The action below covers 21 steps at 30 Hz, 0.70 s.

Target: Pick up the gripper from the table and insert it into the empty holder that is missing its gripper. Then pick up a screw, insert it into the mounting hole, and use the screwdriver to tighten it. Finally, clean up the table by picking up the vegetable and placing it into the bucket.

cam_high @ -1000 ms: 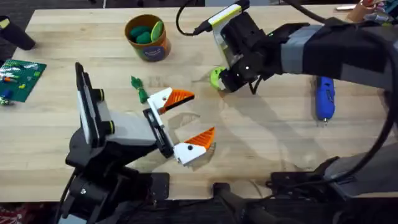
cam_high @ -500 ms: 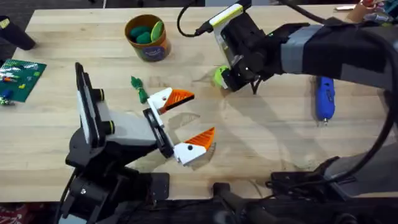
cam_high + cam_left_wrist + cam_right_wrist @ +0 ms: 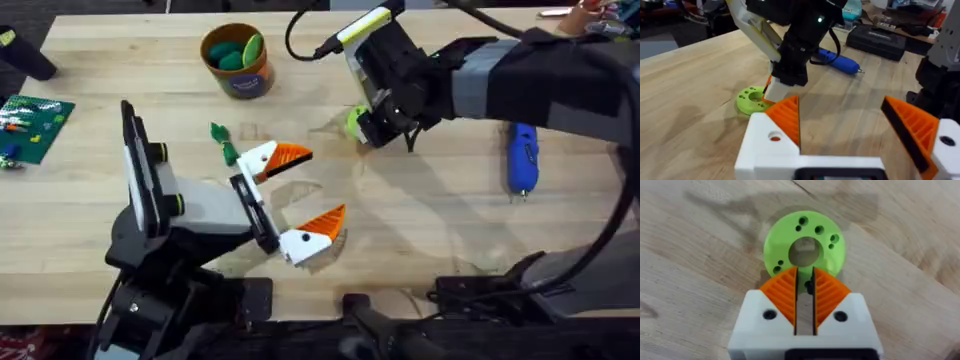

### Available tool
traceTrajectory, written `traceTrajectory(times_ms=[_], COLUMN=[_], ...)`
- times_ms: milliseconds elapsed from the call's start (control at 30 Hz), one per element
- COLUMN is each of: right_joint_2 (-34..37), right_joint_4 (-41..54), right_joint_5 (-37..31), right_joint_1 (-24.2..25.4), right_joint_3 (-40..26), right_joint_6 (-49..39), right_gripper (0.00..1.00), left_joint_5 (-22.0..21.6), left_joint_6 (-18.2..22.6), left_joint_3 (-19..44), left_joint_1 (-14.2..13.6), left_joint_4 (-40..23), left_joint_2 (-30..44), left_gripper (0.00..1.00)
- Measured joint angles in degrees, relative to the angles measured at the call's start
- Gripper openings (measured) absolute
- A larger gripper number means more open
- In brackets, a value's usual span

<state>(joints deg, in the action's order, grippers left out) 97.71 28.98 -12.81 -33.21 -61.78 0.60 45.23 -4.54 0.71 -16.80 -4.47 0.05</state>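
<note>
My right gripper [image 3: 357,125] reaches in from the right and is part open at the rim of a lime-green disc [image 3: 802,250] with a centre hole and several small holes. The disc [image 3: 751,98] lies low on the table [image 3: 430,220]. My left gripper [image 3: 305,188] hovers open and empty just in front of it, orange pads [image 3: 787,117] wide apart. A small green vegetable [image 3: 222,142] lies left of the left gripper. The orange-tan bucket [image 3: 238,62] at the back holds green vegetables. The blue screwdriver [image 3: 522,157] lies at the right. The loose gripper part, holder and screw are out of view.
A green studded baseplate [image 3: 38,125] with small parts sits at the left edge. A dark object [image 3: 25,52] lies at the far left corner. A black case [image 3: 877,42] stands beyond the screwdriver [image 3: 840,61]. Bare wood stretches along the front right.
My right gripper and the green disc have shifted slightly to the right. The left arm has not moved.
</note>
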Motion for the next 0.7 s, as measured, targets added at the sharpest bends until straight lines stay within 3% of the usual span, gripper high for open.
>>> traceTrajectory(times_ms=[700], right_joint_2=[-5.3], right_joint_4=[4.6], right_joint_5=[-0.9], right_joint_1=[0.2], right_joint_3=[0.0], right_joint_6=[0.0], right_gripper=[0.178], left_joint_5=[0.0], left_joint_6=[0.0], left_joint_3=[0.0], left_joint_1=[0.0], left_joint_4=[0.0], left_joint_2=[0.0], left_gripper=[0.986])
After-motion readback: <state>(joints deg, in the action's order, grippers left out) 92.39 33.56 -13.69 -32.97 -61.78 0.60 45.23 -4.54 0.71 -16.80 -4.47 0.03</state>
